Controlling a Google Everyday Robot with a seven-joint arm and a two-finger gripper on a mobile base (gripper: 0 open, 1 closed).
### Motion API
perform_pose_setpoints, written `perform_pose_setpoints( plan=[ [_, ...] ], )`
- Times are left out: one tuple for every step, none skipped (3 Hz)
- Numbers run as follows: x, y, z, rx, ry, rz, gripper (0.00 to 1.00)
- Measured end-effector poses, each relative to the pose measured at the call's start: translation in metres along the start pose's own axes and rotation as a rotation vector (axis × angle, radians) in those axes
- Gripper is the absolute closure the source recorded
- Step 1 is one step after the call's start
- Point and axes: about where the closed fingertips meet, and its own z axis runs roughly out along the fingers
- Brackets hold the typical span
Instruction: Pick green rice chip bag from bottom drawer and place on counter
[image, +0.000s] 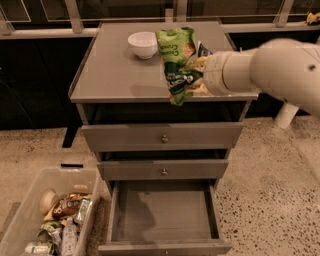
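The green rice chip bag (176, 62) hangs upright in my gripper (196, 75), held above the right half of the counter (112, 75). The gripper comes in from the right on a thick white arm and is shut on the bag's right side. The bottom drawer (162, 215) stands pulled open below, and its inside looks bare. A dark blue-and-white snack bag (204, 49) peeks out behind the gripper on the counter.
A white bowl (143, 44) sits at the back middle of the counter. The two upper drawers (162, 137) are shut. A clear plastic bin (47, 220) with several snack items stands on the floor to the left of the cabinet.
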Motion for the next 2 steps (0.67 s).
perform_pose_setpoints(
  plan=[
    [0.032, -0.024, 0.038, -0.098, 0.042, -0.075, 1.0],
    [0.03, -0.04, 0.09, -0.202, 0.034, -0.134, 1.0]
  ],
)
